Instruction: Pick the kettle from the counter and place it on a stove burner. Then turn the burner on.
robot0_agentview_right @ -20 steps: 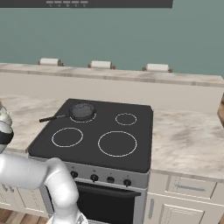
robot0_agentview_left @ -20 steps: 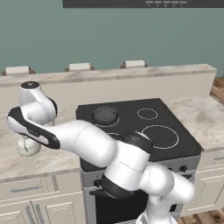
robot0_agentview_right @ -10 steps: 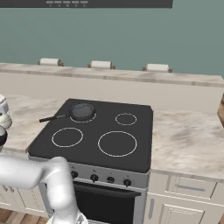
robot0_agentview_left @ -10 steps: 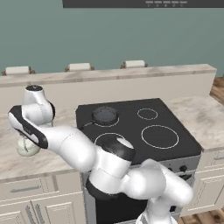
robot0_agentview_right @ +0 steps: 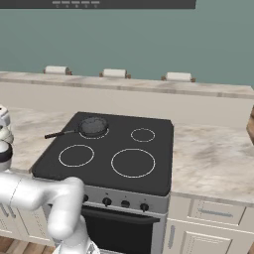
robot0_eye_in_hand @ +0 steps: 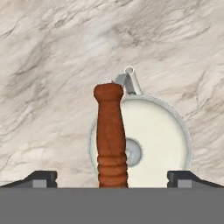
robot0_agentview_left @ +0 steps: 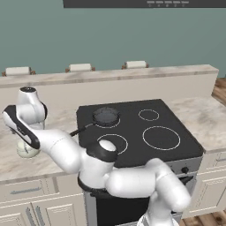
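Reddish-brown wood marks the handle bar of the kettle, a squat cream-white pot sitting upright on the counter, a beige marble slab with grey veins. The hand view looks straight down on it: the round lid, a small knob at its centre, and a short spout pointing away from the gripper, toward the top of that view.

The gripper's two dark fingertips stand wide apart and hold nothing. One tip sits to the left of the kettle and the other to its right, with the bar between them, about midway.

The bar's long axis runs from the near edge of the hand view toward the spout, so it lies crosswise to the line joining the two fingertips. By my judgement this suits a grasp: closing the jaws would press the tips against the bar's two long sides, once the hand is lowered around it.

In the left base view the kettle sits on the counter well to the left of the black glass cooktop, under the arm's hand. The stove burner, a thin white ring of middling width, lies at the cooktop's front left, nearest the kettle. A black frying pan rests on the ring behind it.
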You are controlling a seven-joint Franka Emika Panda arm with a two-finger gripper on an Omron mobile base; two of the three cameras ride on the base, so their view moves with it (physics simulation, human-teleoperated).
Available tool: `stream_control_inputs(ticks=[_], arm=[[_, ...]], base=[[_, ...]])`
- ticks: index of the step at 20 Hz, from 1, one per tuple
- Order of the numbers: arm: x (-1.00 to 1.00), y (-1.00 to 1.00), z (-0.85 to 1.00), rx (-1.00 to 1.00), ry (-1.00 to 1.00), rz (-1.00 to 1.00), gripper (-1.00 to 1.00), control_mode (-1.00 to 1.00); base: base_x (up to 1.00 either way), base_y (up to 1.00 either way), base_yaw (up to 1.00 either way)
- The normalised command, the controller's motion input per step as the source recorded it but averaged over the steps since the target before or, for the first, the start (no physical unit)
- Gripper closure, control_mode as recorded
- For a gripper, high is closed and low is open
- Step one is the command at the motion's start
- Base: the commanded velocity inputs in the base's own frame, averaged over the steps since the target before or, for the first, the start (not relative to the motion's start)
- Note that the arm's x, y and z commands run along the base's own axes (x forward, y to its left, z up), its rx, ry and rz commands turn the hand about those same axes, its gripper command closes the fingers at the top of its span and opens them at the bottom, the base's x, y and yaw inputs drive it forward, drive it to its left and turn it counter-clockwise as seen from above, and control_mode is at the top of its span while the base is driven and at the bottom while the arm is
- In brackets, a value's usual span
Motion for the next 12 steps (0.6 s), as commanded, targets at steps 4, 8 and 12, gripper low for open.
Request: stream_control_inputs(ticks=[4, 8, 12], arm=[[0.37, 0.26, -0.52, 0.0, 0.0, 0.0, -1.0, -1.0], [0.0, -0.05, -0.73, 0.0, 0.01, -0.05, 1.0, -1.0], [-0.49, -0.97, -0.11, 0.02, 0.04, -0.24, 1.0, -1.0]], base=[[0.0, 0.0, 0.0], [0.0, 0.0, 0.0], [0.0, 0.0, 0.0]])
